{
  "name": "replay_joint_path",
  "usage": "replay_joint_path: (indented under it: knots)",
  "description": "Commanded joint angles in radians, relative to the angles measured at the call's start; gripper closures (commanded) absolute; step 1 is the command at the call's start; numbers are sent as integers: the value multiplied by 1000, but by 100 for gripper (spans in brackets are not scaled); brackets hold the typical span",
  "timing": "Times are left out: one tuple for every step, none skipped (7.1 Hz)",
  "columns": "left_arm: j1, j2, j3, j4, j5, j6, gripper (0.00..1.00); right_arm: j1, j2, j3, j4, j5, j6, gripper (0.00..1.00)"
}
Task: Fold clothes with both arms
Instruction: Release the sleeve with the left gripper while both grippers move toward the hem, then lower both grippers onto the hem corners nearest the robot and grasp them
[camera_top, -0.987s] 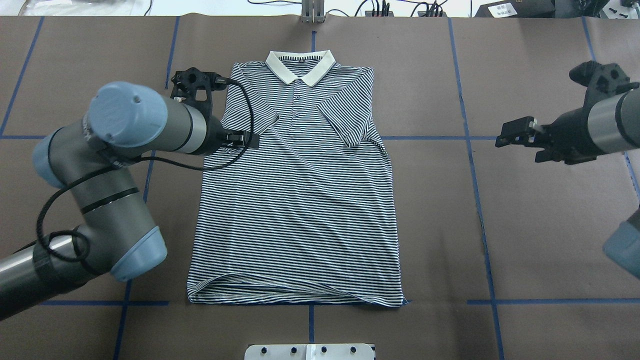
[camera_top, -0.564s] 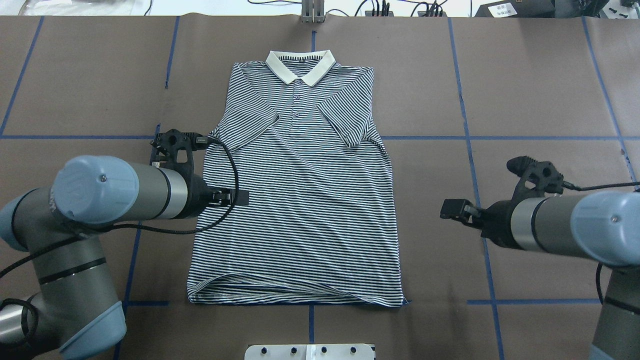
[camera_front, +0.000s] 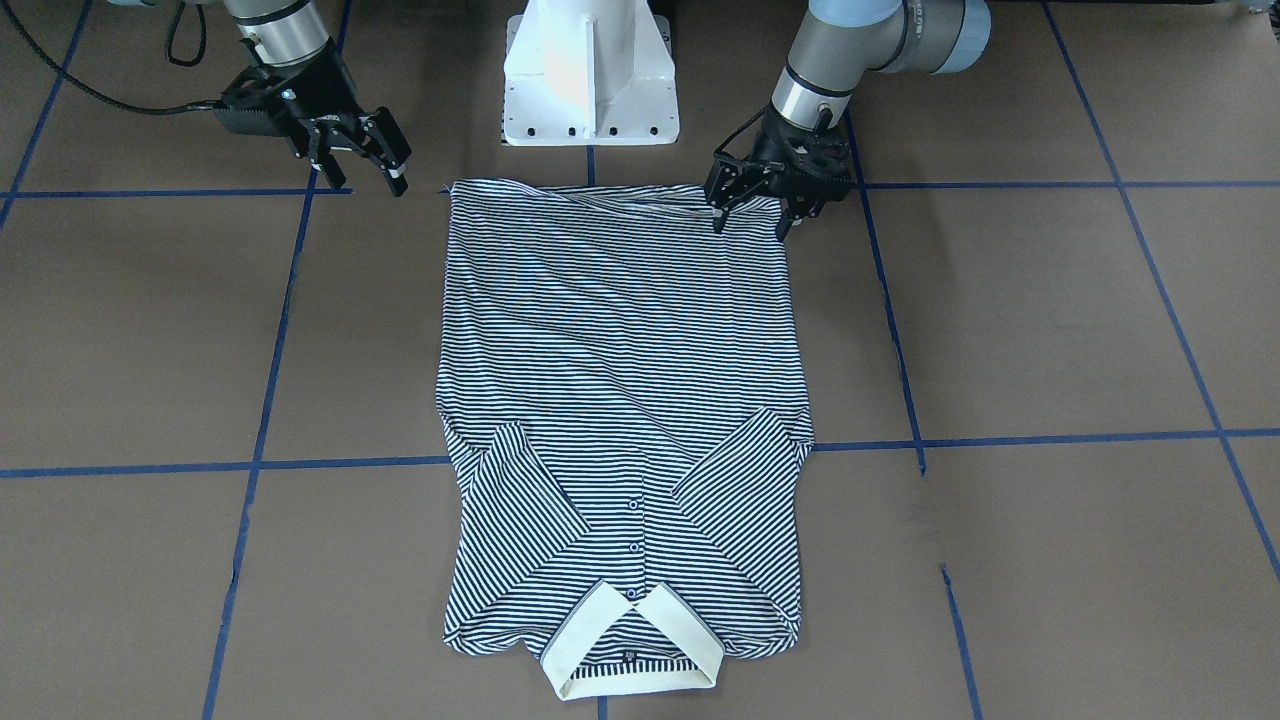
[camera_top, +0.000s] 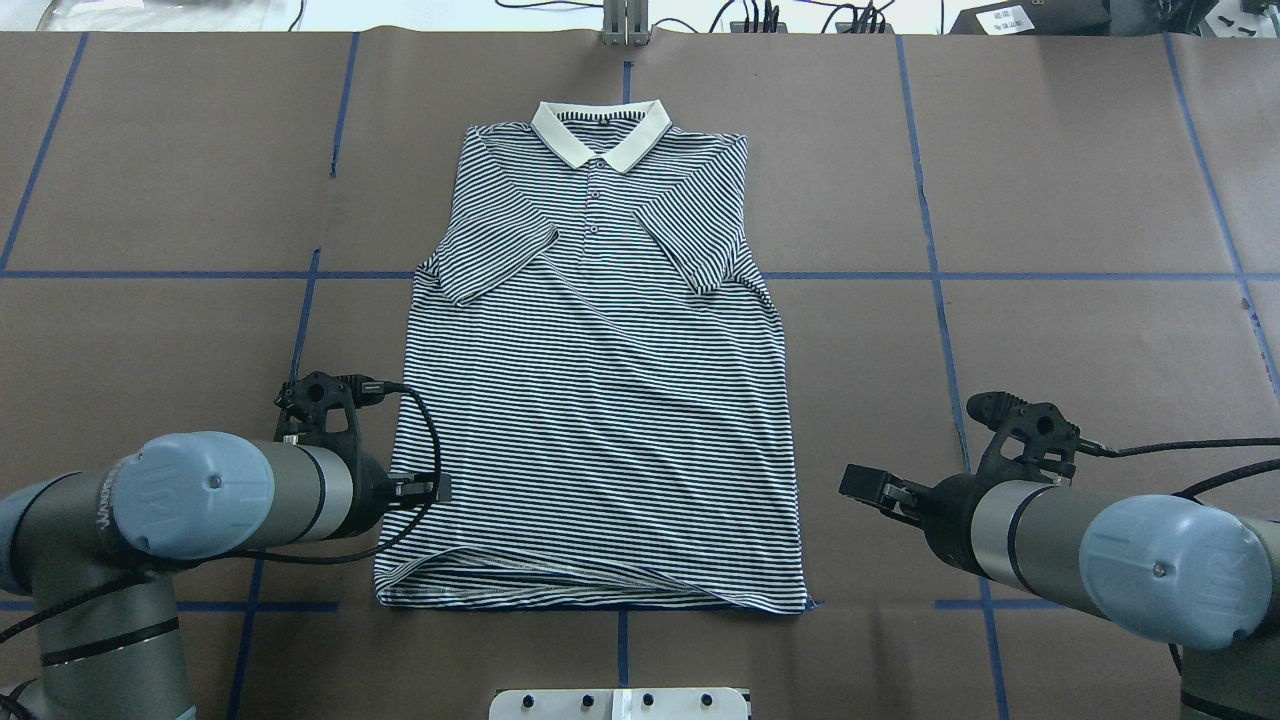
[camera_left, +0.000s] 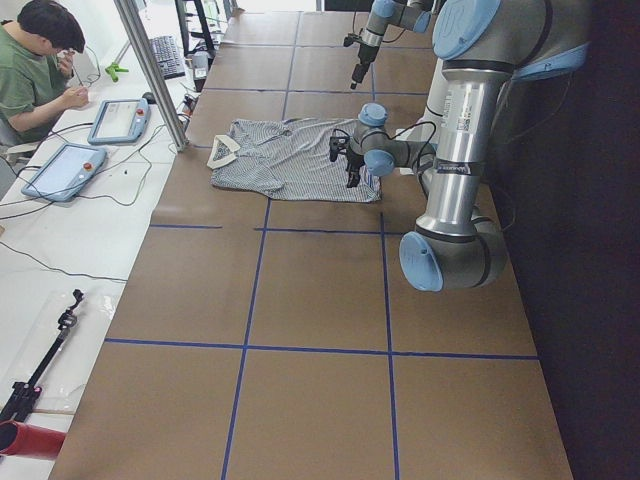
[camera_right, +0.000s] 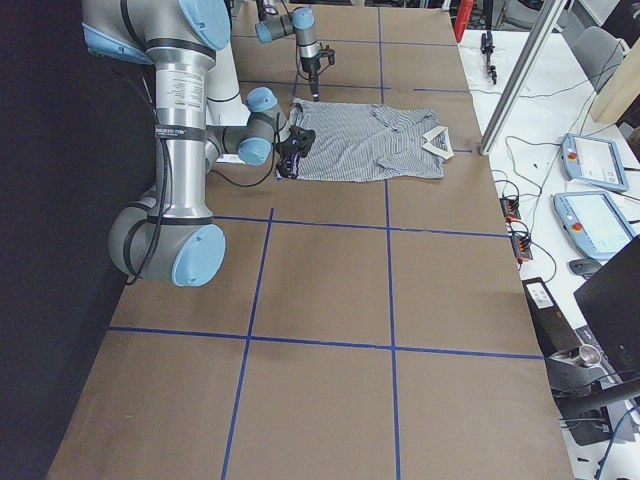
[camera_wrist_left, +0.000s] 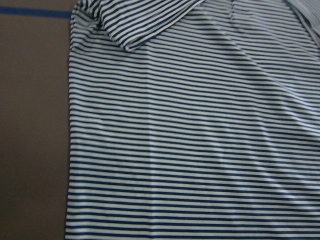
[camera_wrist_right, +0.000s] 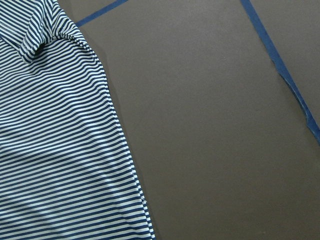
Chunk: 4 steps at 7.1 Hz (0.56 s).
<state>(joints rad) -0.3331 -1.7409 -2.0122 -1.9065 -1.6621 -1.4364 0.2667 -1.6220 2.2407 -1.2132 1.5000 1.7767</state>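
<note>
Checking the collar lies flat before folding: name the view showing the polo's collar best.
Exterior front-facing: the collar lies nearest, large and unobstructed. Overhead shows it whole but smaller; the side views show it tiny; the wrist views miss it.

A brown surface (camera_top: 1080, 150) ran along the room, marked into large squares by blue tape (camera_top: 1050, 275). Beside its far edge stood a white bench (camera_left: 40, 290) carrying two pendants (camera_left: 65, 170) and a slanted metal post (camera_left: 150, 70). A man in green (camera_left: 35, 85) sat there. The light was bright and even.
</note>
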Motion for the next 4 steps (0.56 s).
replay_joint_path:
  knots:
    - [43,44,-5,1,5,-30,32,-10,1,0,0,-15,3,0]
    - [60,67,-13,1,5,-33,32,-17,1,0,0,-21,13,0]
    - [83,78,-14,1,7,-83,39,-30,1,0,0,-49,18,0]
    - [103,80,-14,1,12,-104,41,-32,1,0,0,-50,18,0]
